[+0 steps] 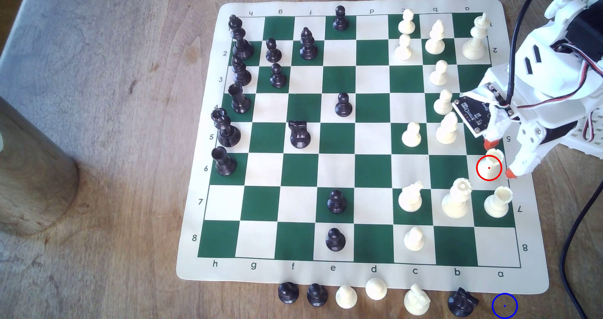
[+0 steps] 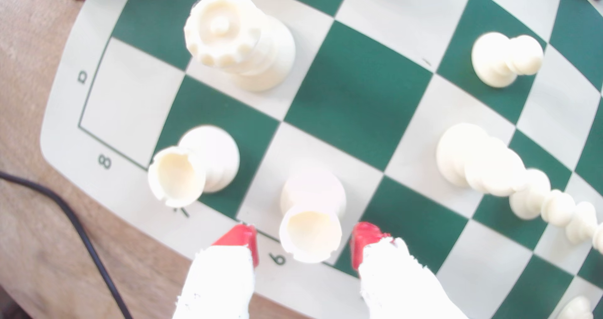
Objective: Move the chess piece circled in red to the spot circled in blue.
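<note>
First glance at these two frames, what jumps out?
The white arm's red-tipped end effector at the exterior view's right board edge, open and straddling the cream rook ringed in red; the wrist view shows gaps on both sides. Then the blue ring on bare wood below the board's corner, beside a row of captured pieces.

Your surface: brown wooden table (image 1: 98, 208), worn grain. Directly on it: green-and-cream chess mat (image 1: 359, 273), near exterior view's right. Below mat's near edge, row of captured pieces on bare wood: two black pawns (image 1: 288, 293), two cream pawns (image 1: 346, 296), cream knight (image 1: 416, 301), black knight (image 1: 461, 302). Blue ring (image 1: 504, 305) on wood, just beyond black knight. Black cable (image 1: 571, 257) crosses table at right.
</note>
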